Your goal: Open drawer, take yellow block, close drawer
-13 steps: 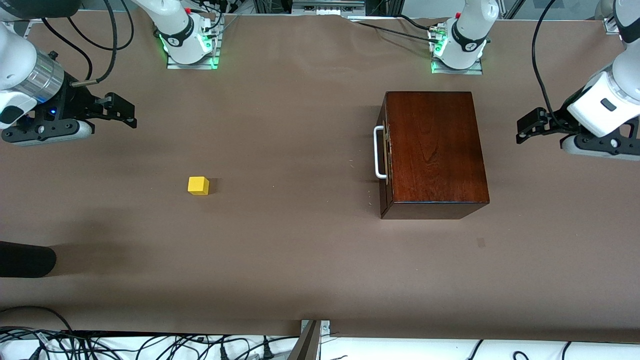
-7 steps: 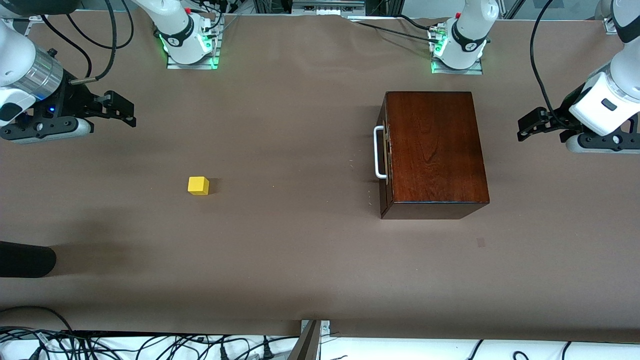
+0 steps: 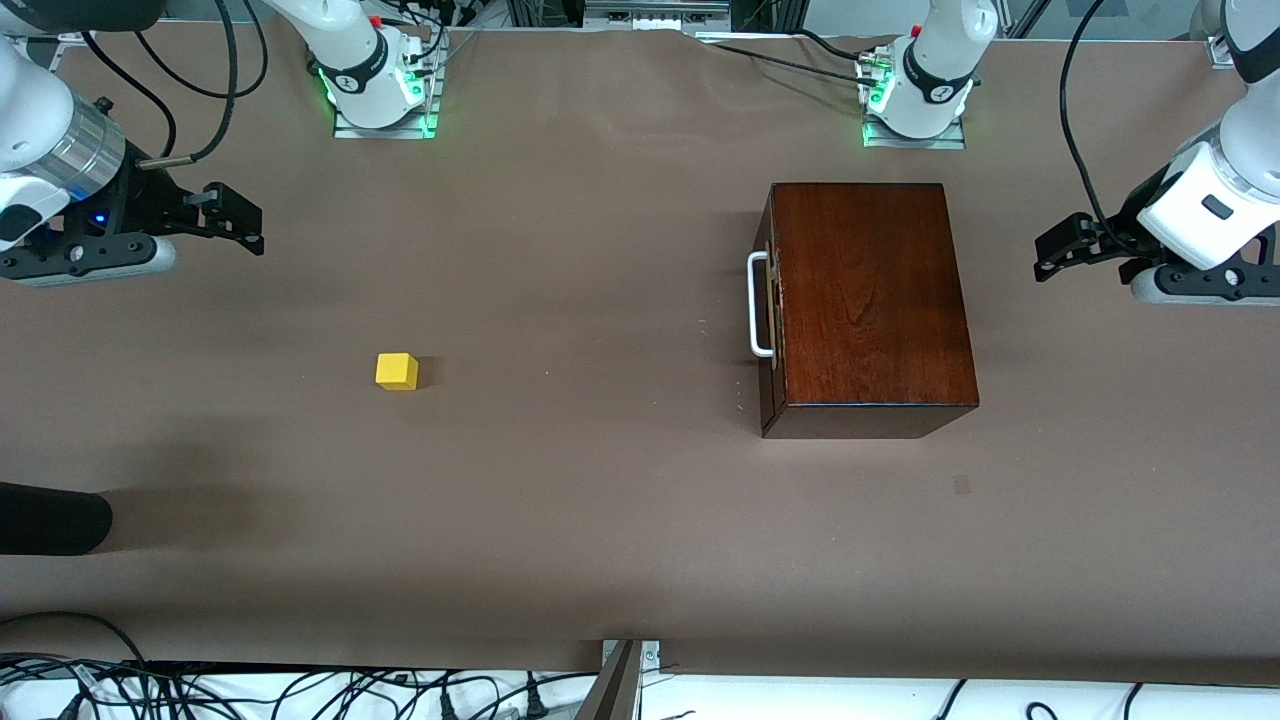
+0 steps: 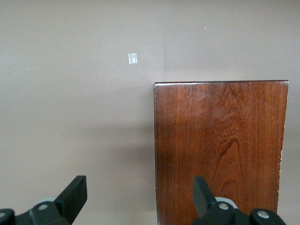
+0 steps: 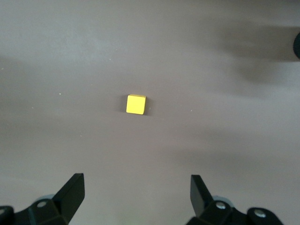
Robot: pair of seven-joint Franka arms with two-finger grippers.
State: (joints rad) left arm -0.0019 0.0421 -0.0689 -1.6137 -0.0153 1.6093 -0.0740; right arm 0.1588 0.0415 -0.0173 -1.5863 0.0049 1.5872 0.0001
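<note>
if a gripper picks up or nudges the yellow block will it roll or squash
The yellow block looks like a rigid, flat-faced cube resting flat on the table, so it would probably slide rather than roll. Being small, it is likely light. Its smooth-looking faces might slip in an off-centre pinch.

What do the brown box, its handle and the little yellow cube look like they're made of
The box looks like wood with a glossy dark reddish-brown varnish: grain lines show and its top catches light. Its white U-shaped handle is smooth and could be painted metal or plastic; the look leaves that open. The yellow cube is evenly coloured and matt, with crisp edges, so painted wood or plastic.
</note>
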